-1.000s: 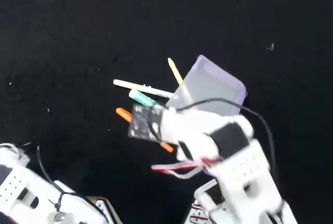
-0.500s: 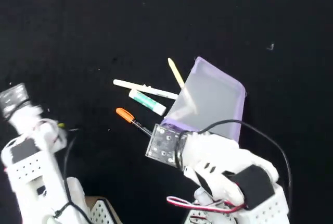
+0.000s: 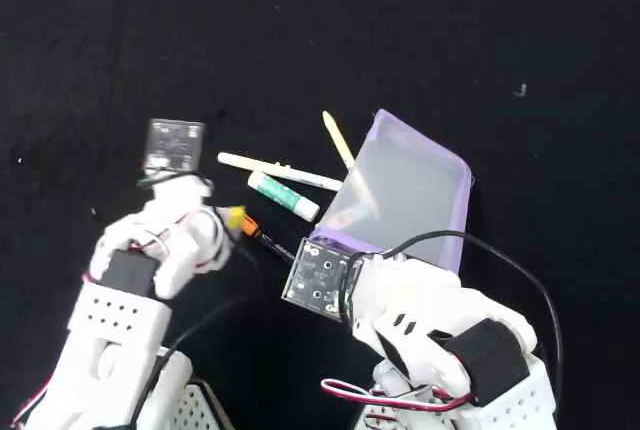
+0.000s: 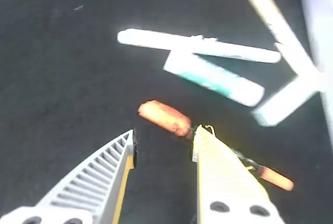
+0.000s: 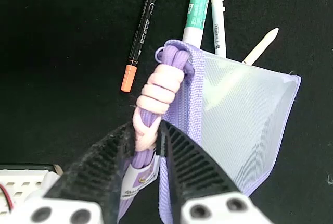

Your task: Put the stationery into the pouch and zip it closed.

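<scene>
A purple mesh pouch (image 3: 410,190) lies on the black table, lifted at its near corner. My right gripper (image 5: 147,130) is shut on the pouch's braided pink-and-purple zip pull (image 5: 158,86). To its left lie an orange pen (image 3: 250,227), a green-and-white marker (image 3: 283,195), a white pen (image 3: 275,170) and a cream stick (image 3: 337,138) partly under the pouch. My left gripper (image 4: 164,138) is open, its fingers near the orange pen's cap (image 4: 164,119), still well above the table.
The black table (image 3: 500,60) stretches far and right of the pouch. The right arm's white body (image 3: 450,340) fills the near middle, with a black cable (image 3: 520,270) looping over it. The arms' bases stand at the front edge.
My left arm has swung in from the left edge to the orange pen. The right arm drew back to the pouch's near corner a second ago and has since stayed there.
</scene>
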Controlling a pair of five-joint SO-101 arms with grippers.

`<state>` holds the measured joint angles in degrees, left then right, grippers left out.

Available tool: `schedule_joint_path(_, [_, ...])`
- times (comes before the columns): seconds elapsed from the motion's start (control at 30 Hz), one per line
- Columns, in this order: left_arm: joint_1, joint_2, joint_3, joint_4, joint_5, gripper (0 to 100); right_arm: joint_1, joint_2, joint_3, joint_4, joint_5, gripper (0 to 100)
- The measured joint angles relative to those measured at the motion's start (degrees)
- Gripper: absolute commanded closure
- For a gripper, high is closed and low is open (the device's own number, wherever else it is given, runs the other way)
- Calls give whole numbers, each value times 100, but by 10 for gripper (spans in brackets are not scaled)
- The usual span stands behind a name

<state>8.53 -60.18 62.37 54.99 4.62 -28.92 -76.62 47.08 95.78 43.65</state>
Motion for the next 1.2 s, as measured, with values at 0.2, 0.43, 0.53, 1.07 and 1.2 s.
schedule_joint_path(0.2, [879,0,-9,-123,9,805,0,0,0,0,0,988])
schedule_joint_path(0.43, [1371,0,-9,-123,26,805,0,0,0,0,0,988])
schedule_joint_path(0.53, [1662,-255,-9,-88,26,808,0,0,0,0,0,988])
schedule_joint_path(1.07, [1890,-4202,1380,598,-176,804,-9,9,97,0,0,988])
schedule_joint_path(1.2, [1890,-4264,1538,598,-422,804,-18,0,97,0,0,988])
